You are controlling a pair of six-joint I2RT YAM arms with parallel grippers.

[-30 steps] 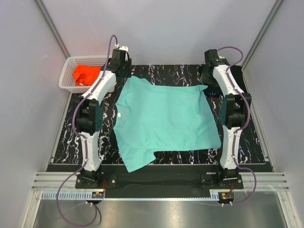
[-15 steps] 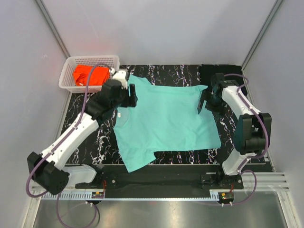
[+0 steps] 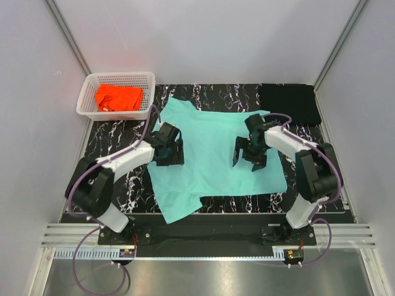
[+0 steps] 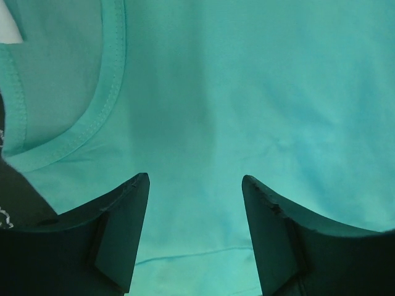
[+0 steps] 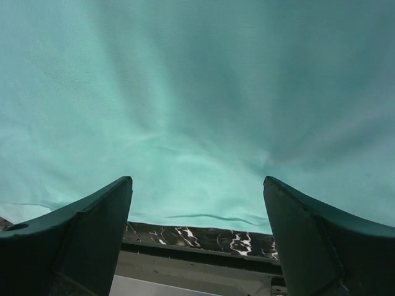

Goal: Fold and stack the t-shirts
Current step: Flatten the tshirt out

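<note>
Mint-teal t-shirt is lying spread out (collar leftward). Left gripper and right gripper are hovering over it, jaws standing apart, gripping nothing

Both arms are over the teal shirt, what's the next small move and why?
Probably lower both and pinch the cloth to start a fold: the left gripper and right gripper hang open above the mint-teal shirt, which lies spread flat, and neither holds anything.
</note>
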